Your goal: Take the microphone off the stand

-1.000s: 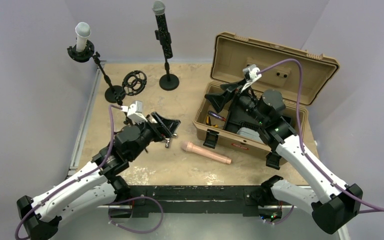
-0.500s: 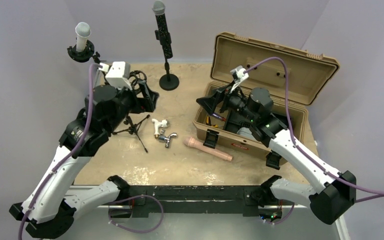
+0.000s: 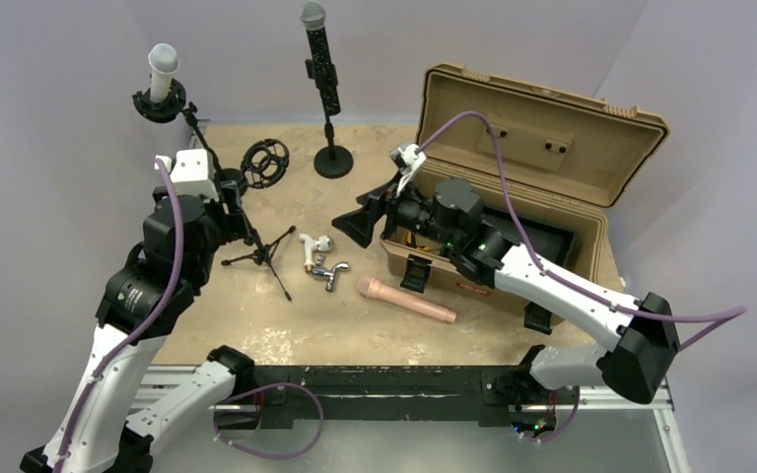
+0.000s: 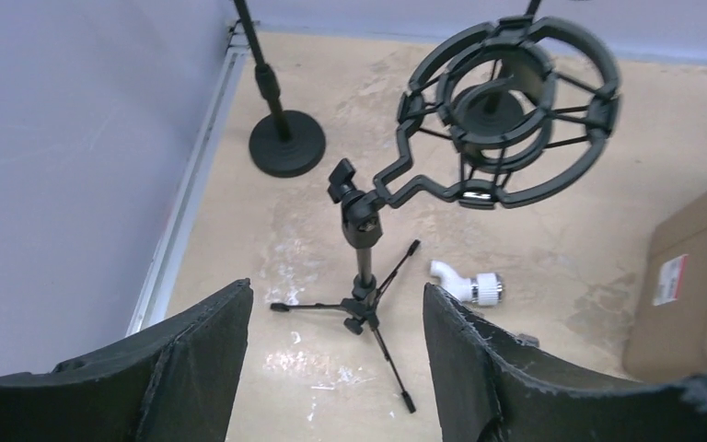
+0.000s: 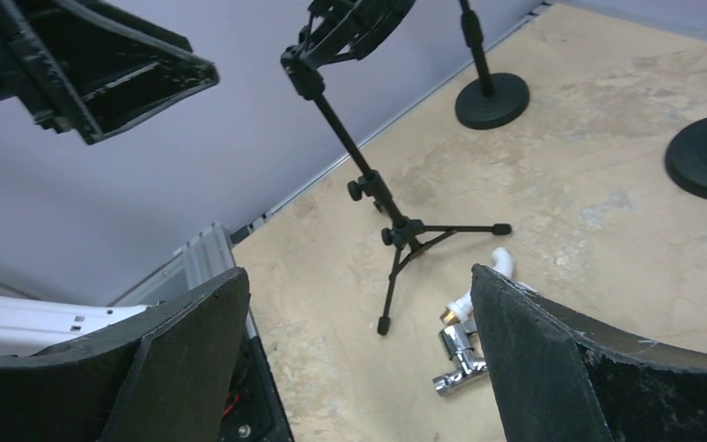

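A white-headed microphone (image 3: 163,71) stands in a shock mount on a stand at the far left. A black microphone (image 3: 319,57) stands upright on a round-base stand (image 3: 332,160) at the back. A pink microphone (image 3: 404,300) lies loose on the table. My left gripper (image 3: 235,205) is open and empty beside an empty shock mount (image 4: 506,101) on a small tripod (image 4: 368,304). In the left wrist view the left gripper (image 4: 336,368) frames the tripod's legs. My right gripper (image 3: 355,219) is open and empty over the table's middle, and in the right wrist view the right gripper (image 5: 359,368) faces the tripod (image 5: 396,239).
A tan case (image 3: 542,128) stands open at the right. A white fitting (image 3: 308,246) and a chrome fitting (image 3: 330,273) lie near the tripod's feet. The left stand's round base (image 4: 285,147) sits by the metal rail along the left wall.
My left gripper swung from the table's middle up and back to the left, beside the tripod. My right gripper came from above the case and moved left over the table.
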